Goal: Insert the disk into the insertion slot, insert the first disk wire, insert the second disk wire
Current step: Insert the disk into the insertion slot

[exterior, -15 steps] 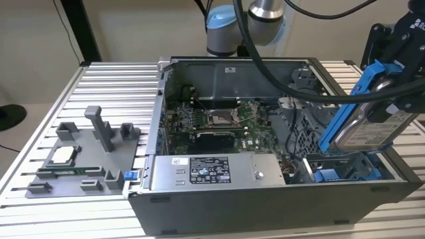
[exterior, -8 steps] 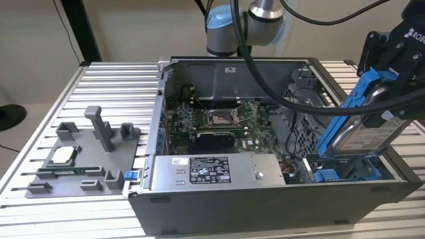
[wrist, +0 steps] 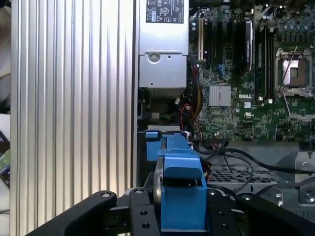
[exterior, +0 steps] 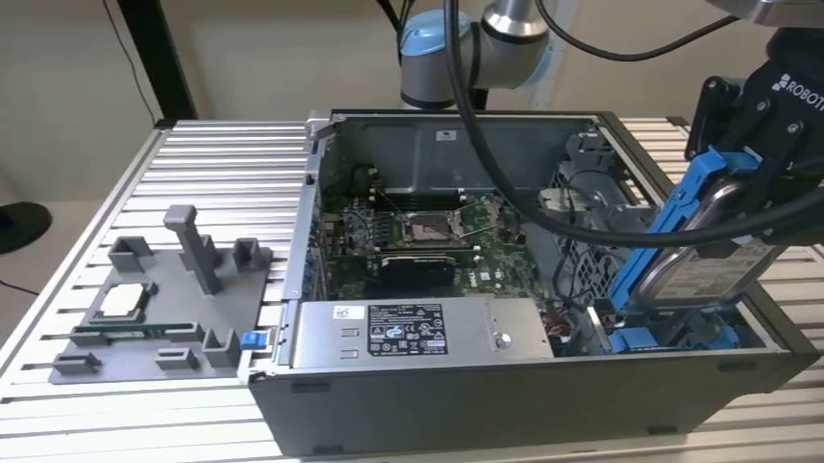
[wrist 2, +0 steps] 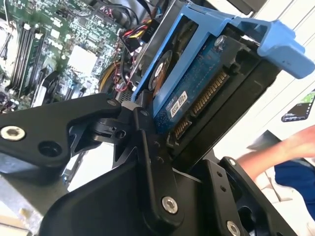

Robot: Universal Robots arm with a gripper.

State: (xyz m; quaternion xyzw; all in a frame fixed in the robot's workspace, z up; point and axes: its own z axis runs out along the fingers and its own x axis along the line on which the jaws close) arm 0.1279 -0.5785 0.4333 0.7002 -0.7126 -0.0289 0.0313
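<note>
- The tool (exterior: 740, 198) is pressed onto the disk (exterior: 701, 265), pinching its blue carrier frame from both sides; in both wrist views the black fingers (wrist 2: 147, 147) sit against the frame's sides.
- The disk is held steeply tilted over the corner of the open computer case (exterior: 515, 405) at the exterior view's right. Its upper end stands above the case rim and its lower end dips inside.
- That lower end is at the insertion slot (exterior: 638, 340), the blue plastic bay in the same corner. I cannot tell whether the two touch; the disk does not lie flat in the bay.
- In the second wrist view the disk's underside faces the camera, showing the blue circuit board and the connector edge (wrist 2: 206, 96).
- The grey labelled power-supply box (exterior: 425, 333) sits just beside the slot, with the motherboard (exterior: 412, 231) behind it.
- The case stands on a ribbed metal bench (exterior: 219, 154), and a grey fixture tray (exterior: 168, 318) lies at the exterior view's left, close beside the case.
</note>
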